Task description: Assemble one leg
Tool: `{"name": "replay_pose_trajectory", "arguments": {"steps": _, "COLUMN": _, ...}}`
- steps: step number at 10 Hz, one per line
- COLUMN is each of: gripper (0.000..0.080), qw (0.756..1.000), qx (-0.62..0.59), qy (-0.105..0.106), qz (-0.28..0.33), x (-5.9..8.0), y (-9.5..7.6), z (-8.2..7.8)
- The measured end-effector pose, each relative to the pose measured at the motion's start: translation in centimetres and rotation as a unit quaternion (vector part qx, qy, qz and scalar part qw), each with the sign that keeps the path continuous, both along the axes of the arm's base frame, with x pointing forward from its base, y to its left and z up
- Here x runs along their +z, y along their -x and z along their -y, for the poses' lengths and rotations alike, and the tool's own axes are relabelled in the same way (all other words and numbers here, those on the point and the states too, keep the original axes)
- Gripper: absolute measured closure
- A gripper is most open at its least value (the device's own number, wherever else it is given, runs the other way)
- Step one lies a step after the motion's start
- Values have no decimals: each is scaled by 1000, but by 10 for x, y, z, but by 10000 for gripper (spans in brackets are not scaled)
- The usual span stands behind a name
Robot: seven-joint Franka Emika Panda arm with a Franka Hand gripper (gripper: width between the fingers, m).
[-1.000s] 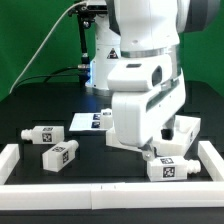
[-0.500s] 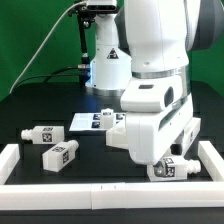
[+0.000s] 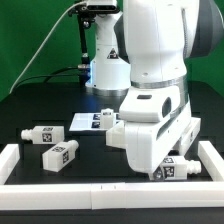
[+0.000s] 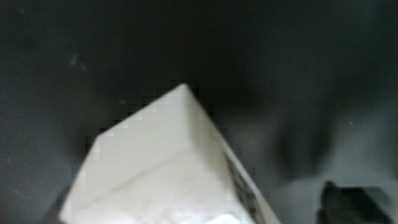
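Observation:
In the exterior view, two legs [image 3: 40, 133] [image 3: 60, 155] lie at the left, small white blocks with square tags. Another tagged leg [image 3: 172, 170] lies at the front right, partly covered by my white hand [image 3: 150, 138], which hangs low right over it. The hand hides all but the tips of my gripper's fingers there. The wrist view shows a blurred white pointed piece [image 4: 169, 170] very close, and one dark fingertip [image 4: 356, 205] beside it. I cannot tell which part the white piece is, but the jaws are open.
The marker board [image 3: 88, 121] lies behind the left legs, with a small white block [image 3: 117, 124] at its right end. A low white rail [image 3: 70, 187] borders the black table at the front, left [image 3: 8, 158] and right [image 3: 213, 160]. The robot base stands at the back.
The arm has swung toward the exterior view's right and come lower over the front-right leg, covering more of it. The two left legs have not moved.

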State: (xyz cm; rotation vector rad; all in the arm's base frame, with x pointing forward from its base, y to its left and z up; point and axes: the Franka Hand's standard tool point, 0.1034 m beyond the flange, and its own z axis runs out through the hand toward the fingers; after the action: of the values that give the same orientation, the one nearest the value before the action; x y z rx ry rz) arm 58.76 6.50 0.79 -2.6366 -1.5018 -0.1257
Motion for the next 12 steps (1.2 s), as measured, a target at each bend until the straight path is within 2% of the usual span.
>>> {"name": "replay_pose_trajectory", "arguments": {"steps": 1, "gripper": 428, "qw": 1000, "qx": 0, "qy": 0, "qz": 0, "x": 0, "y": 0, "z": 0}}
{"name": "replay_pose_trajectory", "arguments": {"steps": 2, "gripper": 428, "qw": 1000, "qx": 0, "qy": 0, "qz": 0, "x": 0, "y": 0, "z": 0}}
{"name": "replay_pose_trajectory", "arguments": {"steps": 3, "gripper": 535, "qw": 1000, "qx": 0, "qy": 0, "qz": 0, "x": 0, "y": 0, "z": 1}}
{"name": "replay_pose_trajectory", "arguments": {"steps": 4, "gripper": 535, "qw": 1000, "qx": 2, "qy": 1, "qz": 1, "x": 2, "y": -1, "z": 6}}
{"name": "replay_pose_trajectory", "arguments": {"steps": 5, "gripper": 535, "qw": 1000, "qx": -2, "qy": 7, "qz": 3, "x": 15, "y": 1, "z": 22}}
{"name": "replay_pose_trajectory", "arguments": {"steps": 6, "gripper": 535, "qw": 1000, "qx": -15, "qy": 13, "qz": 6, "x": 35, "y": 10, "z": 30}}
{"name": "replay_pose_trajectory", "arguments": {"steps": 7, "gripper": 535, "qw": 1000, "qx": -26, "qy": 16, "qz": 4, "x": 47, "y": 22, "z": 33}}
{"name": "replay_pose_trajectory", "arguments": {"steps": 9, "gripper": 535, "qw": 998, "qx": -57, "qy": 21, "qz": -2, "x": 65, "y": 36, "z": 39}}
{"name": "replay_pose_trajectory", "arguments": {"steps": 12, "gripper": 534, "qw": 998, "qx": -57, "qy": 20, "qz": -2, "x": 64, "y": 36, "z": 39}}
